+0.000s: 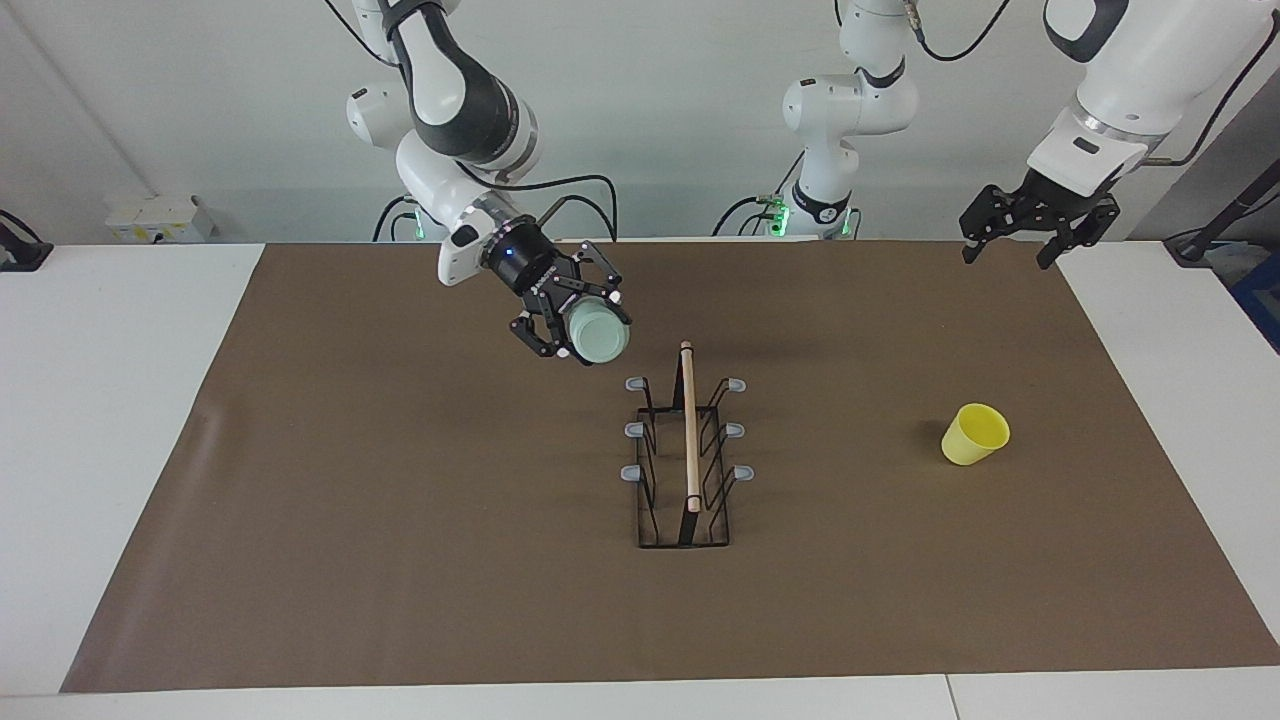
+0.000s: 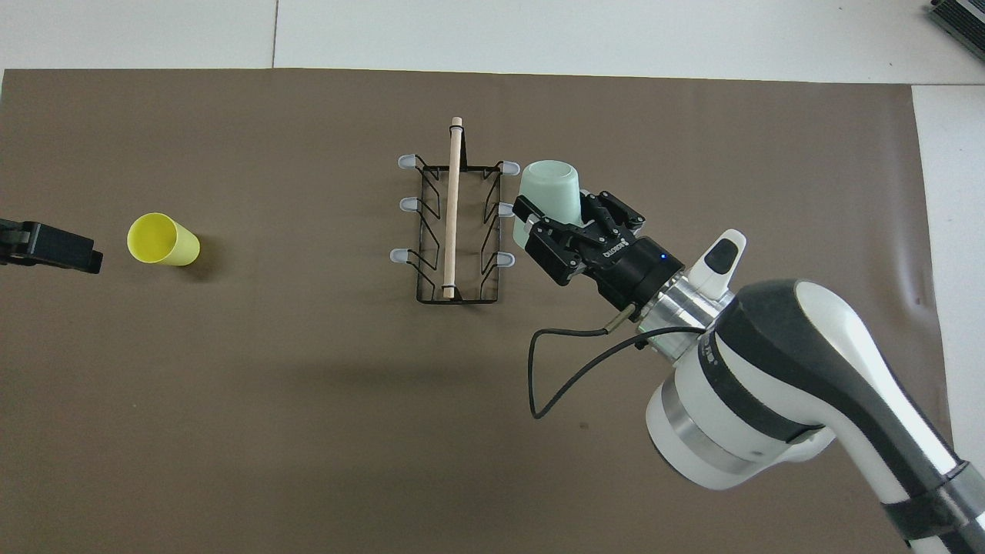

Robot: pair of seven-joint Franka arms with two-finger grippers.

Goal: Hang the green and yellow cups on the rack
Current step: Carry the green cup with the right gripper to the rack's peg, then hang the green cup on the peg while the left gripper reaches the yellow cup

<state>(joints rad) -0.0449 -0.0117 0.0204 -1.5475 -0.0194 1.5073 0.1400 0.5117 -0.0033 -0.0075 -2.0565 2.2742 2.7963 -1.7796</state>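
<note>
My right gripper (image 1: 583, 327) is shut on the mint green cup (image 1: 598, 335) and holds it tilted in the air, its base pointing away from the robots. In the overhead view the green cup (image 2: 549, 191) and right gripper (image 2: 551, 221) are over the mat just beside the rack's prongs on the right arm's side. The black wire rack (image 1: 688, 455) with its wooden dowel (image 2: 454, 208) stands mid-table, all prongs bare. The yellow cup (image 1: 974, 434) stands mouth up on the mat toward the left arm's end; it also shows in the overhead view (image 2: 162, 240). My left gripper (image 1: 1006, 256) waits open, raised over the mat.
A brown mat (image 1: 400, 560) covers most of the white table (image 1: 110, 400). A black cable (image 2: 554, 369) loops from the right wrist above the mat. A white socket box (image 1: 160, 218) sits at the table's edge near the right arm's base.
</note>
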